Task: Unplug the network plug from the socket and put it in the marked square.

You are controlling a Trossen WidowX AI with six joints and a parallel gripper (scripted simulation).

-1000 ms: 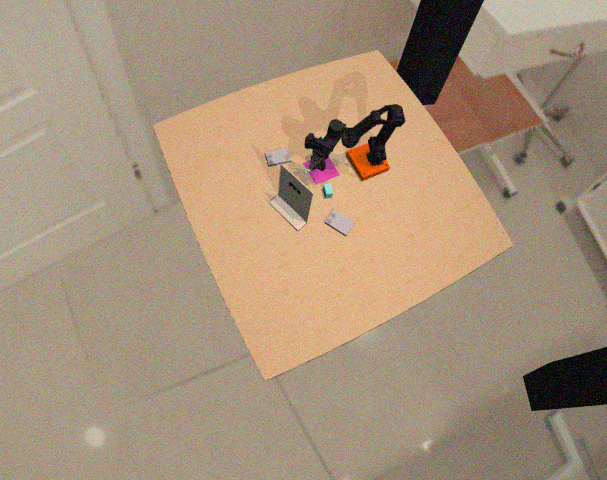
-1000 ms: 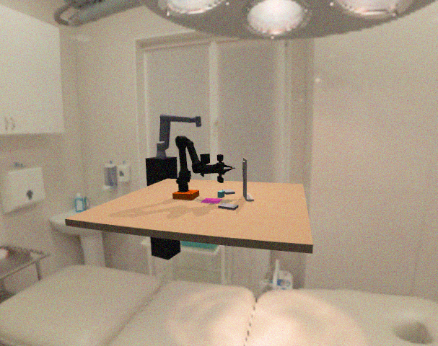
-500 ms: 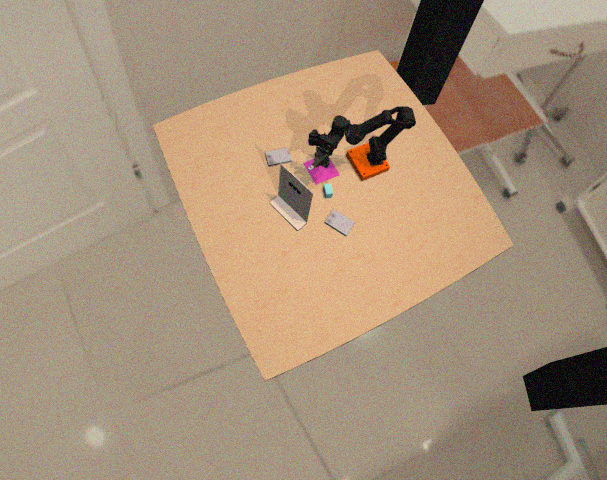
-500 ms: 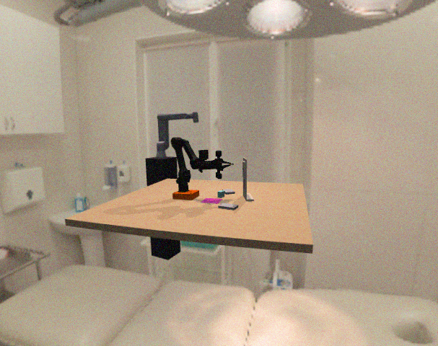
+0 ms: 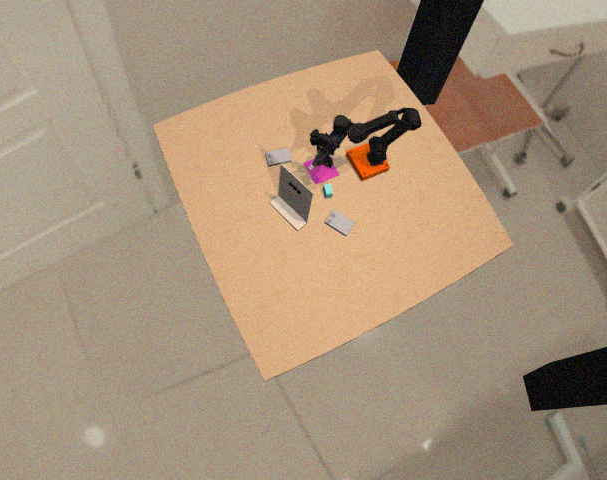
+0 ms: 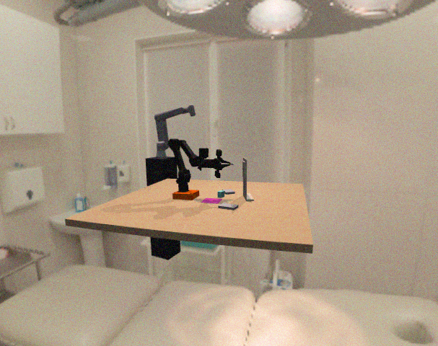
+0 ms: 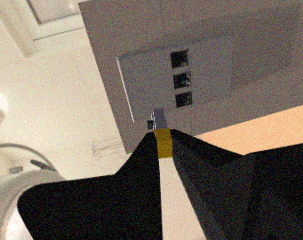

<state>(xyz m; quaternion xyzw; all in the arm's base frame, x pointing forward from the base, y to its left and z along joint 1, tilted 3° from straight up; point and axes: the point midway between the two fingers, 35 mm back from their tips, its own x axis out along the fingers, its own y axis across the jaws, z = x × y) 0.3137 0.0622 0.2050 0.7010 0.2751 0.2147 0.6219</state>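
My gripper is shut on the plug, whose grey-blue body sticks out past the fingertips, with a yellow part between them. The small tab on the plug is hard to make out. The upright grey panel stands in front, a gap away from the fingertips. Its three dark sockets in a row look empty. The marked square is magenta and lies flat on the table. The gripper is high above the table, partly over the square in the top view.
A small teal block stands beside the square. One flat grey plate and another grey plate lie on either side. The panel has a pale foot. The arm's orange base is behind the square.
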